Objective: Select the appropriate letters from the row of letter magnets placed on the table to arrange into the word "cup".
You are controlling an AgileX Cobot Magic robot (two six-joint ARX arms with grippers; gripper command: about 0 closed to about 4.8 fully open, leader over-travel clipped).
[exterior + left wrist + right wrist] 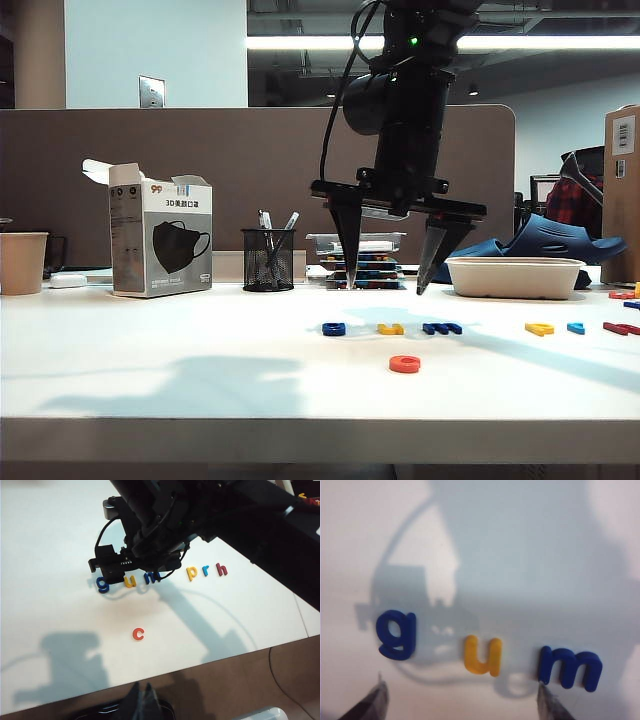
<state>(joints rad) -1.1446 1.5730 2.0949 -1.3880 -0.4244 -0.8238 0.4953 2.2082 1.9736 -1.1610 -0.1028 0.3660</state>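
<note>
The right pincer (pixel 387 287) hangs spread wide above the yellow u (pixel 482 655), between blue g (pixel 396 635) and m (pixel 570 667) on the tabletop (pixel 150 350). The red c (pixel 138 634) lies at six o'clock of the row, the yellow p (pixel 191 572) at three. The left pincer (pixel 145 695) looks closed, empty.
</note>
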